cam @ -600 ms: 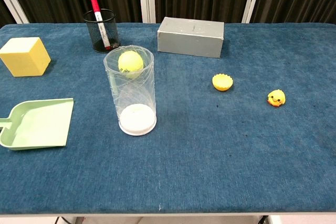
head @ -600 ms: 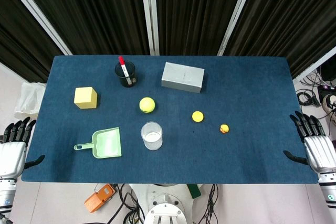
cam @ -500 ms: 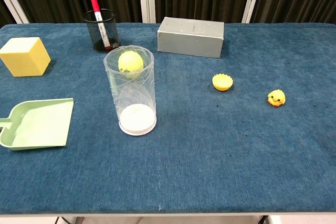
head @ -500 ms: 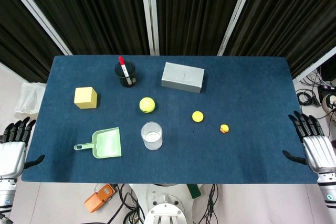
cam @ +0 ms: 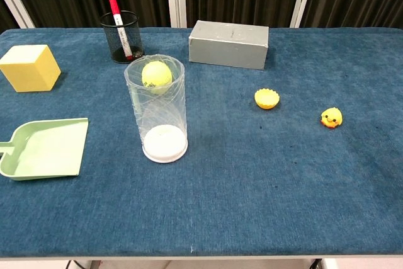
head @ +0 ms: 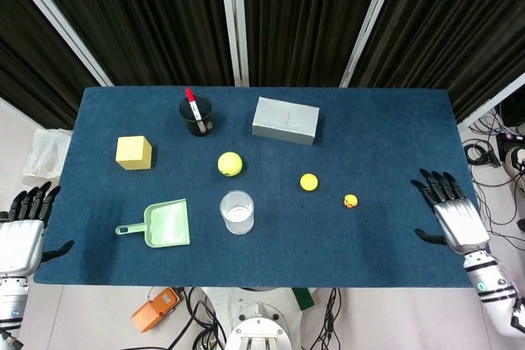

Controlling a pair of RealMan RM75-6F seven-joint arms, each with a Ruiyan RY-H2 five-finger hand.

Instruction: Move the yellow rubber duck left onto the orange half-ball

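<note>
No brand, label or legible writing shows on any item; the grey box [head: 285, 120] has a faint mark on its top face that is too small to read. The chest view shows neither hand. In the head view the left hand [head: 21, 234] lies off the desk [head: 377, 137] at its near left corner, cut by the frame edge, empty, fingers apart. The right hand [head: 449, 215] is over the near right part of the desk, palm down, fingers spread, holding nothing. The yellow rubber duck [head: 350, 201] sits upright on the desk, well apart from the right hand, to that hand's left and slightly farther from the robot. The orange half-ball [head: 308, 182] lies open side up, near the duck on the side away from the right hand, not touching it. Farther from the right hand stand a clear cup [head: 237, 211], a yellow ball [head: 230, 164] partly seen through the cup in the chest view, a green dustpan [head: 162, 225] cut off by that view's left edge, a yellow cube [head: 134, 152], and a black mesh holder [head: 196, 115] with a red-capped marker [head: 192, 105].
</note>
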